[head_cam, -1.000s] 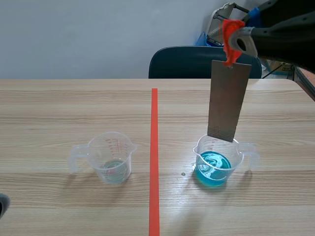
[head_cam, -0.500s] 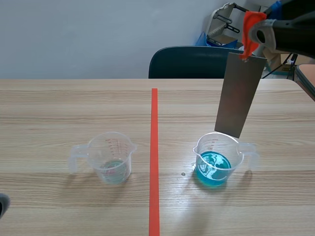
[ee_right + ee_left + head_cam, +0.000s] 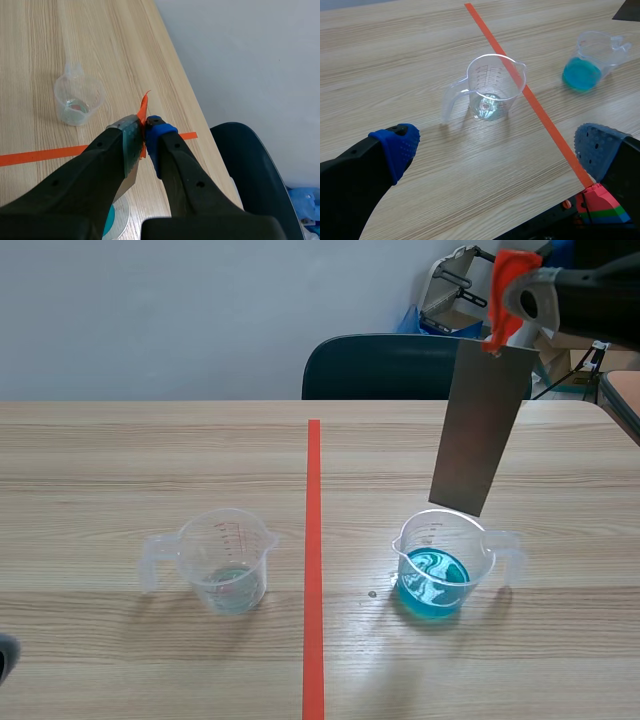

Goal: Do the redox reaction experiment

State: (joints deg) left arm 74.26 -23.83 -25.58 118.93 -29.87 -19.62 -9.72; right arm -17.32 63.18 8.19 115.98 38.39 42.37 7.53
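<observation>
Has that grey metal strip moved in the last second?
Yes. The metal strip has gone up a little and shifted right, judged against the blue-liquid cup, which stayed put.

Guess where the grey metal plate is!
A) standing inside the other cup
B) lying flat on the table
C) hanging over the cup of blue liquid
C: the metal plate hangs upright from the right gripper, its lower end just over the rim of the cup of blue liquid, not dipped in the liquid.
</observation>
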